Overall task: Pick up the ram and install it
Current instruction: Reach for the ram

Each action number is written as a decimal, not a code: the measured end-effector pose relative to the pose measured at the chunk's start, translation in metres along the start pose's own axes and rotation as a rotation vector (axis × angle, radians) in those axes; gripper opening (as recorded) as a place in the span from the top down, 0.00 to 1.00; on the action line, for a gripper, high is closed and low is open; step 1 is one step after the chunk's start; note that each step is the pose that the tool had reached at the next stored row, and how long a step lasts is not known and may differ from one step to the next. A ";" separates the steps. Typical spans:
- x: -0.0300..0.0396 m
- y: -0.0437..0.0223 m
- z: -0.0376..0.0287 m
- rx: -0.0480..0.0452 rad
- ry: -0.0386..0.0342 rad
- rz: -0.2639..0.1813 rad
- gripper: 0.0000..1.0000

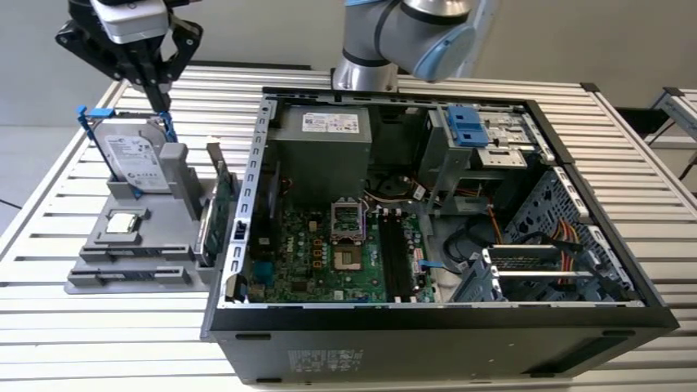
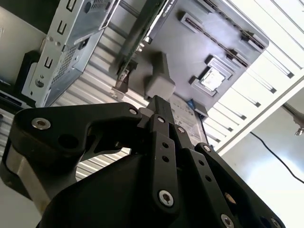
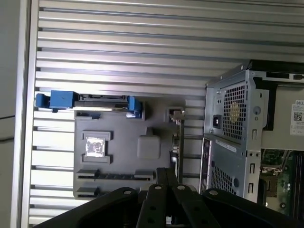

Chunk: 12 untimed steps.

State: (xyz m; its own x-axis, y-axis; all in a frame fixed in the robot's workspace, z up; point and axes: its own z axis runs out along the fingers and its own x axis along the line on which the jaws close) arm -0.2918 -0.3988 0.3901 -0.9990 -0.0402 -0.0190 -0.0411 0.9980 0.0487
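Observation:
My gripper [image 1: 162, 100] hangs high at the exterior view's left, over the far end of the grey parts holder [image 1: 130, 261]. Its black fingers point down and are shut, with nothing visible between them in both wrist views [image 2: 157, 100] [image 3: 166, 173]. The ram is in sight. The holder's long narrow slots [image 3: 116, 175] hold ram sticks. On the motherboard [image 1: 316, 253] in the open computer case [image 1: 436, 314], the long black memory slots [image 1: 397, 253] are dark, and I cannot tell whether a stick sits in them.
The holder also carries a silver hard drive in a blue frame [image 1: 136, 159], a small square chip [image 1: 126, 220] and a green card with a metal bracket [image 1: 224, 212] standing next to the case wall. Everything rests on a slatted metal table [image 1: 109, 343]. The arm's base [image 1: 365, 77] stands behind the case.

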 end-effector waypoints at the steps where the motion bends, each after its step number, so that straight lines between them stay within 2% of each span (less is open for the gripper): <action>1: 0.0019 0.0001 0.0000 0.0000 0.0000 0.000 1.00; 12: 0.0214 0.0009 -0.0003 0.0000 0.0000 0.000 1.00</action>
State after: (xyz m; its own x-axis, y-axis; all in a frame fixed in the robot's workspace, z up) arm -0.3131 -0.3988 0.3900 -0.9990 -0.0406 -0.0190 -0.0415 0.9980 0.0487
